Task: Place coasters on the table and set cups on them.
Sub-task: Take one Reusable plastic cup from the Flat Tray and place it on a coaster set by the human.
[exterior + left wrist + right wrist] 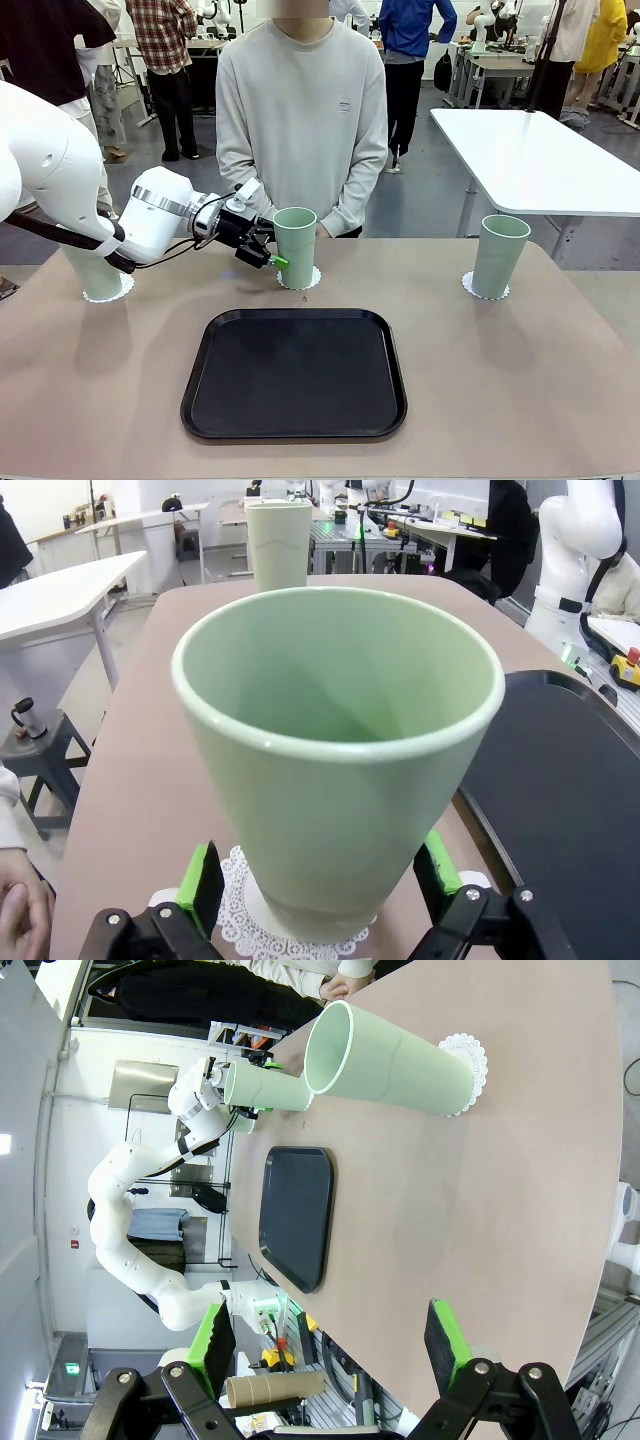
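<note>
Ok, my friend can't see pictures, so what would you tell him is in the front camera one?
The robot's left gripper is open around the middle cup, which stands on a lacy coaster in front of a person. Two more cups stand on coasters at the table's far corners, with an empty black tray in the middle.

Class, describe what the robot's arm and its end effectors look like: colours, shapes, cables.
The left arm is glossy white with rounded segments, a silver ring at the wrist and a black cable along it. The left end effector is black with two fingers bearing green pads. The right end effector is black with matching green pads.
</note>
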Available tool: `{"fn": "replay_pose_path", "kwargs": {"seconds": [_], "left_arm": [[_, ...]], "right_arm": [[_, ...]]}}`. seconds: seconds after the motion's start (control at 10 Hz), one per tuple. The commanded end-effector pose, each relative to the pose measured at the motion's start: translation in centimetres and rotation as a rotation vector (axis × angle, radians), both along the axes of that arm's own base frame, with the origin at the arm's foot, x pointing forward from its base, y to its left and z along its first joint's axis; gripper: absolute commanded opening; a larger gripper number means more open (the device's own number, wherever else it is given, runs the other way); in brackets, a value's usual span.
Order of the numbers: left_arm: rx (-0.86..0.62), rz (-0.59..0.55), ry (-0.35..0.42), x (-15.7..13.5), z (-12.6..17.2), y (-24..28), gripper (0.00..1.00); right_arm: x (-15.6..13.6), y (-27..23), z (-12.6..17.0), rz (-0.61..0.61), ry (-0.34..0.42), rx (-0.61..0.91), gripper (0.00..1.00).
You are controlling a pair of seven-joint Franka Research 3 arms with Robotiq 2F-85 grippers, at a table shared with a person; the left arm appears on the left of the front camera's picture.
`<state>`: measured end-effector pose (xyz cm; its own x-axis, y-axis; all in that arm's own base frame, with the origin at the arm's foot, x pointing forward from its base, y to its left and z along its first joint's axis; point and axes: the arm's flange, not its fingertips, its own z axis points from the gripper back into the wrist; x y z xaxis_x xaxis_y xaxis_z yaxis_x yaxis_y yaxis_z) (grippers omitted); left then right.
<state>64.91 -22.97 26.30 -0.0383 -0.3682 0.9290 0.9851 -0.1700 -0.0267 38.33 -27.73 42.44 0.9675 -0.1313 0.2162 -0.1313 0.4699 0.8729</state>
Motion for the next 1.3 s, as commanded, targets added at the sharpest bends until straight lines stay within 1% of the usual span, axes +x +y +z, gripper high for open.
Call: {"fn": "replay_pose_path", "kwargs": {"seconds": [0.0,0.4,0.5,0.6,0.7,0.8,0.9,1.0,1.1,1.2], "left_arm": [[0.029,-0.009,0.017,0.6,0.2,1.0,1.0],[0.046,0.006,0.019,0.9,0.1,2.7,1.0],[0.057,0.021,0.01,0.8,0.4,3.3,1.0],[0.086,0.051,-0.01,0.4,1.2,4.1,1.0],[0.15,0.109,-0.026,-0.9,3.2,5.1,1.0],[0.232,0.189,-0.027,-2.6,5.6,5.7,1.0],[0.312,0.314,-0.02,-4.6,8.7,5.9,1.0],[0.485,0.477,-0.025,-7.3,12.0,5.8,1.0],[0.652,0.544,-0.028,-10.4,15.0,5.9,1.0],[0.798,0.558,0.02,-12.7,17.3,5.9,1.0]], "right_arm": [[0.0,-0.2,0.0,0.012,0.012,-0.006,1.0],[0.0,-0.2,0.0,0.012,0.012,-0.006,1.0],[0.0,-0.2,0.0,0.012,0.012,-0.006,1.0],[0.0,-0.2,0.0,0.012,0.012,-0.006,1.0],[0.0,-0.2,0.0,0.012,0.012,-0.006,1.0],[0.0,-0.2,0.0,0.012,0.012,-0.006,1.0],[0.0,-0.2,0.0,0.012,0.012,-0.006,1.0],[0.0,-0.2,0.0,0.012,0.012,-0.006,1.0],[0.0,-0.2,0.0,0.012,0.012,-0.006,1.0],[0.0,-0.2,0.0,0.012,0.012,-0.006,1.0]]}}
